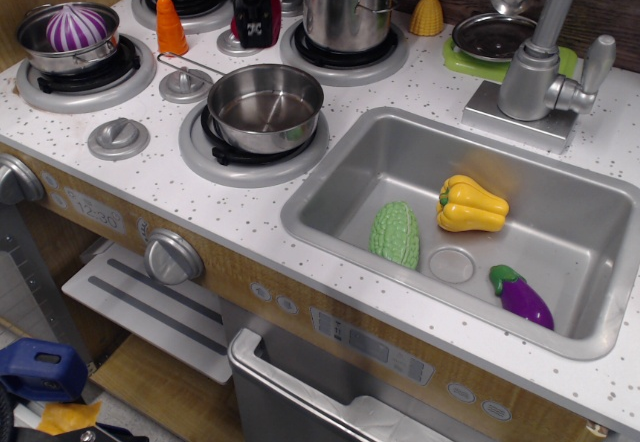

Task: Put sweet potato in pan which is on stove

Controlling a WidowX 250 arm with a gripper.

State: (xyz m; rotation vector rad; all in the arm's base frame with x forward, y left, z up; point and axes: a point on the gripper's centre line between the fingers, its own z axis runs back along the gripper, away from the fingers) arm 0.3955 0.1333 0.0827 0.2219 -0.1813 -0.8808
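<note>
The shiny steel pan [265,105] sits empty on the front middle burner of the white speckled stove [150,132], its thin wire handle pointing back left. My black gripper [257,24] is at the back, between the two rear burners and behind the pan. Its fingers are shut on the dark red sweet potato [274,14], which shows on both sides of them. The gripper's upper part is cut off by the frame's top edge. I cannot tell whether the sweet potato touches the cooktop.
A tall steel pot [348,4] stands right of the gripper. An orange carrot [171,26] and a small pot [68,37] holding a purple onion are to the left. The sink [330,177] holds a green vegetable, a yellow pepper [470,204] and an eggplant [520,295]. The faucet [540,52] is at the back right.
</note>
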